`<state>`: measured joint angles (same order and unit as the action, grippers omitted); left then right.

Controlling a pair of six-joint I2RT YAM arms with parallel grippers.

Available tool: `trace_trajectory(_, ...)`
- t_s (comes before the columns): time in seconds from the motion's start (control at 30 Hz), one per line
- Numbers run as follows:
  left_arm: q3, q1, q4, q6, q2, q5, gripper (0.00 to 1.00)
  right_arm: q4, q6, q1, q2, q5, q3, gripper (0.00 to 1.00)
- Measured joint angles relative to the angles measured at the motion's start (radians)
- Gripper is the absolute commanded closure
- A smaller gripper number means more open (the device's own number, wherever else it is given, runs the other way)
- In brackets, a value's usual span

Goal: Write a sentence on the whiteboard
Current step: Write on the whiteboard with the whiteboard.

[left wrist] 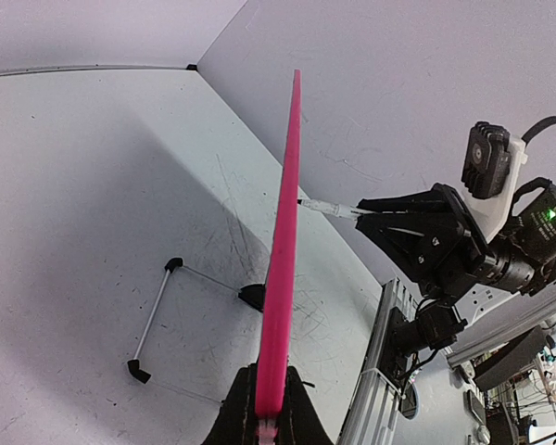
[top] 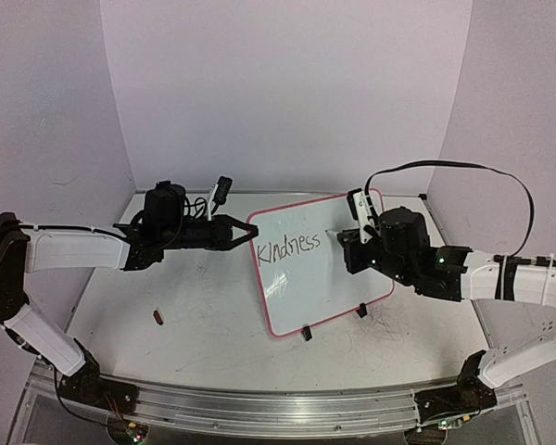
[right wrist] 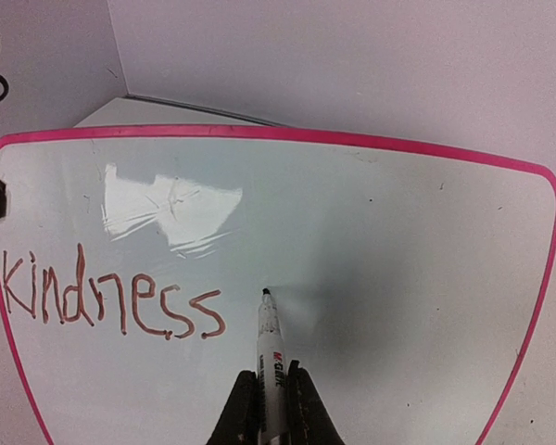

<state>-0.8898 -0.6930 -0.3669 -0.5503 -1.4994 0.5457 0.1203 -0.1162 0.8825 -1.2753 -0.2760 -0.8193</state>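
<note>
Right wrist view: whiteboard [right wrist: 371,222] sentence [right wrist: 111,301] reads "Kindness"; right fingers [right wrist: 242,413] clamp a marker [right wrist: 271,350], left fingers [left wrist: 235,419] the rim [left wrist: 284,232].

The whiteboard [top: 306,287] stands slantwise across the worktop's [top: 195,348] middle, barring the way across; front-left lies open, bar one small brown piece [top: 157,318]; walls [top: 287,93] close behind.

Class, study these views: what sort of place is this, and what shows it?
Probably a robotics lab test cell: a left arm and a right arm bolted to a metal rail, a scuffed table boxed in by plain walls, and cabled equipment beyond its edge.
</note>
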Motion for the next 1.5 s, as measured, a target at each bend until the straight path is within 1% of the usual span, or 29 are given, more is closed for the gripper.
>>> trace_trajectory(0.7,0.000,0.000,0.001,-0.003,0.000,0.000,1.00,0.013,-0.015,0.004,-0.026,-0.049,-0.010,1.00)
trace_trajectory(1.03,0.000,-0.001,0.000,0.000,0.000,0.000,1.00,-0.011,-0.015,0.004,0.015,-0.021,-0.009,1.00)
trace_trajectory(1.5,0.000,-0.001,0.000,0.000,0.000,0.001,1.00,-0.016,-0.019,0.004,-0.006,-0.017,-0.009,1.00)
